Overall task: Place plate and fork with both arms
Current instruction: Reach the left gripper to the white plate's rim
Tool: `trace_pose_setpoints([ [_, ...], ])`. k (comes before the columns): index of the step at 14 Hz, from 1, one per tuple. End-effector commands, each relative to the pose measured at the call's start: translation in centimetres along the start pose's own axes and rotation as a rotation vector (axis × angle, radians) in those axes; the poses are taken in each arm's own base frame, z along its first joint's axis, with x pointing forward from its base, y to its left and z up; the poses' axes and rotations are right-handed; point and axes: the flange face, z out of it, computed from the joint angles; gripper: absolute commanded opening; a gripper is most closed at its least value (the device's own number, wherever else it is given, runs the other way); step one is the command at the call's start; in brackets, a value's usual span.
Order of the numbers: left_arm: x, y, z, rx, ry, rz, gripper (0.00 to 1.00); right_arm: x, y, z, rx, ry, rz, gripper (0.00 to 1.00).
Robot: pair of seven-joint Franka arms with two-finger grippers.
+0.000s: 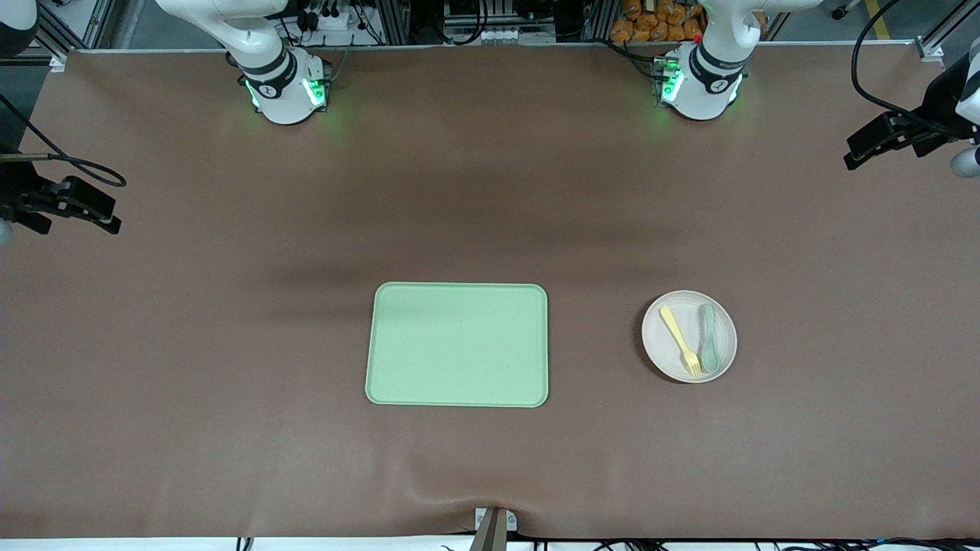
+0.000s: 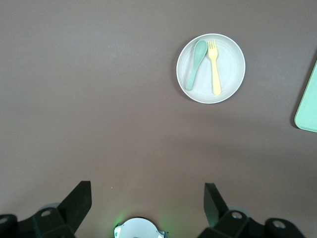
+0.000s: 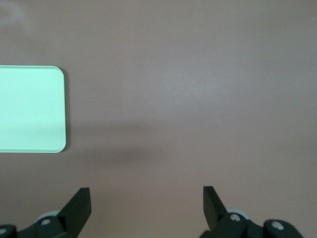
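The speckled off-white plate (image 1: 660,348) (image 2: 230,64) rests on the brown table toward the left arm's end. On it lies the pale yellow fork (image 1: 680,340) (image 2: 215,69), beside a teal spoon (image 1: 710,340) (image 2: 194,64). My left gripper (image 1: 851,153) (image 2: 147,191) hangs high over the left arm's end of the table, open and empty, well apart from the plate. My right gripper (image 1: 113,218) (image 3: 146,196) hangs high over the right arm's end, open too, with only bare table between its fingers.
A pale green rectangular tray (image 1: 458,344) (image 2: 309,109) (image 3: 29,109) lies mid-table, beside the plate toward the right arm's end. The left arm's green-lit base (image 2: 141,230) shows near the left gripper. A small mount (image 1: 494,524) sits at the table's front edge.
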Motion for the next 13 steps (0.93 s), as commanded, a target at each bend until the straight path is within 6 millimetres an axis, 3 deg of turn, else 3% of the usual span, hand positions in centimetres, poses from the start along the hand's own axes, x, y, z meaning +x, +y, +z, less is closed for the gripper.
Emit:
trace_pose_setpoints([
  [1, 0.1, 0.0, -0.5, 0.004, 0.007, 0.018, 1.00, 0.1, 0.5, -0.3, 0.005, -0.005, 0.003, 1.00],
  [5, 0.6, 0.0, -0.9, 0.002, 0.016, 0.017, 1.00, 0.1, 0.4, -0.3, 0.005, -0.006, 0.002, 1.00],
  [6, 1.1, 0.1, -0.1, 0.006, 0.000, 0.019, 1.00, 0.1, 0.5, -0.3, 0.005, -0.006, 0.002, 1.00],
  [9, 3.9, 1.6, 3.6, 0.017, -0.027, 0.029, 1.00, 0.1, 0.5, -0.3, 0.005, -0.006, 0.002, 1.00],
  [13, 8.7, 2.6, 10.3, 0.020, -0.027, 0.019, 1.00, 0.1, 0.5, -0.3, 0.005, -0.006, 0.002, 1.00],
])
